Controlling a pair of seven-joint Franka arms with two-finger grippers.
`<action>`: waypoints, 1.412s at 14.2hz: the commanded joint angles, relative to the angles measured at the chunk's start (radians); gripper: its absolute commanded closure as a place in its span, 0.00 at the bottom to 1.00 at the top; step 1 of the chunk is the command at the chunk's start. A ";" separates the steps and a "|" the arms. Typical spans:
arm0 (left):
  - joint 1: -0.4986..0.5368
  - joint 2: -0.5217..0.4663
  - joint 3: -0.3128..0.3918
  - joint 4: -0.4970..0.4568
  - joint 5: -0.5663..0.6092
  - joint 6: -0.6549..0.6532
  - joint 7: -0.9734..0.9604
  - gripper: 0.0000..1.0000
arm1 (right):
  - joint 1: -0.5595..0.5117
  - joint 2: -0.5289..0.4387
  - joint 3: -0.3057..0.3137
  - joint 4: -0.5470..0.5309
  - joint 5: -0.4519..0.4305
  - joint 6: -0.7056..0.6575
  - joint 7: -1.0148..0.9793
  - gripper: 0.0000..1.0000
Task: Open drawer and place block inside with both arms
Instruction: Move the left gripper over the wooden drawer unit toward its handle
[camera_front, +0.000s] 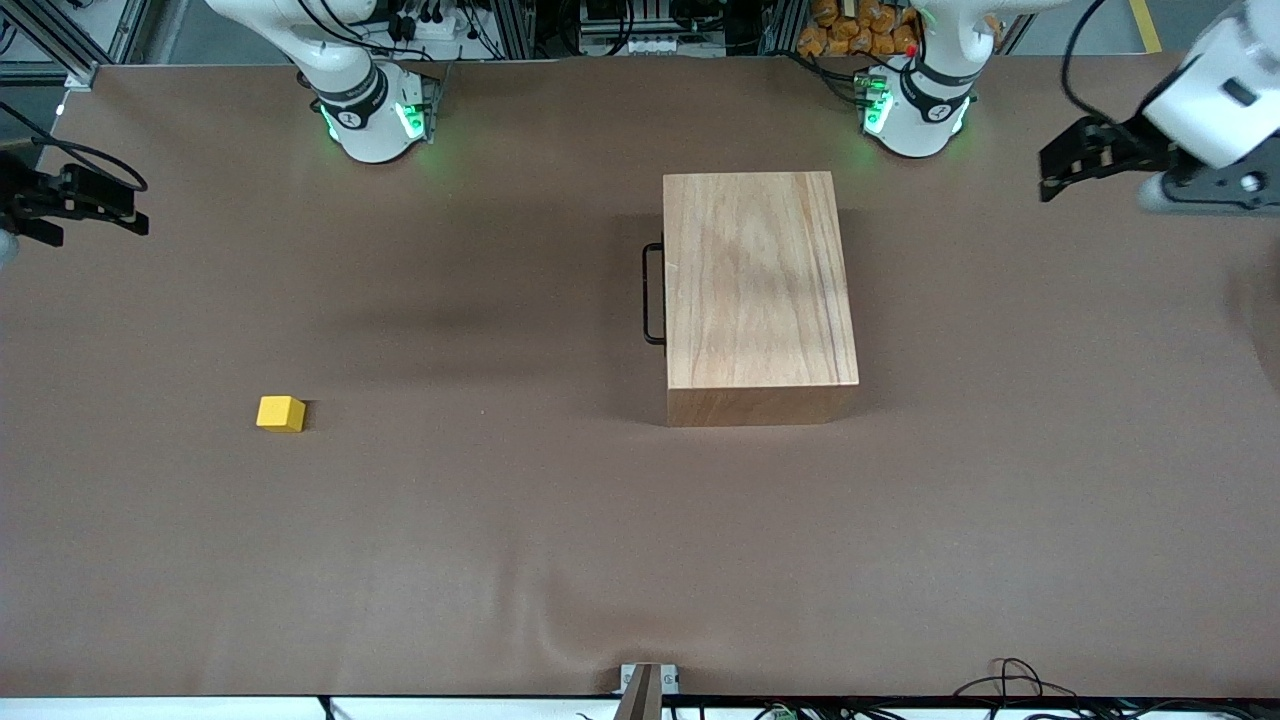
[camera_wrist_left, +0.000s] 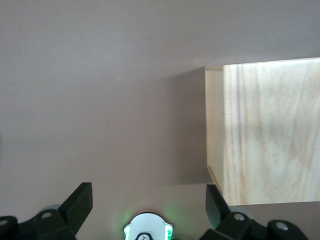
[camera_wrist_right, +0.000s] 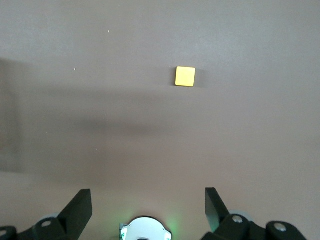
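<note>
Both grippers are hanging high above the ends of the table (camera_front: 500, 560), each well apart from the wooden box (camera_front: 758, 280), which serves as the landmark. The left gripper (camera_front: 1050, 172) is hovering over the left arm's end of the table, to the side of the box, and its wrist view is showing its two black fingers (camera_wrist_left: 80, 202) spread wide with nothing between them, the box's light-wood top (camera_wrist_left: 270, 135) sitting just past one fingertip. The right gripper (camera_front: 135, 205) is hovering over the right arm's end of the table, far from the box; its fingers (camera_wrist_right: 79, 206) are likewise standing apart and gripping nothing.

The drawer's black bar handle (camera_front: 652, 295) is showing on the side of the box that faces the right arm's end, close against the box, so the drawer is sitting pushed in. The block (camera_front: 281, 413) is lying on the brown table surface, well apart from the box, toward the right arm's end and nearer to the front camera than the box's handle. In the right wrist view the block (camera_wrist_right: 185, 76) is lying alone on bare table, clear of that gripper's fingers.
</note>
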 joint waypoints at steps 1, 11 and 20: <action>-0.085 0.075 -0.008 0.087 -0.005 -0.013 -0.102 0.00 | 0.009 -0.010 -0.009 0.000 0.008 0.002 0.050 0.00; -0.354 0.269 0.000 0.173 0.001 0.104 -0.426 0.00 | 0.000 -0.004 -0.012 -0.003 0.008 0.018 0.050 0.00; -0.508 0.407 0.014 0.219 0.082 0.213 -0.542 0.00 | -0.001 -0.009 -0.012 0.001 0.002 0.038 0.050 0.00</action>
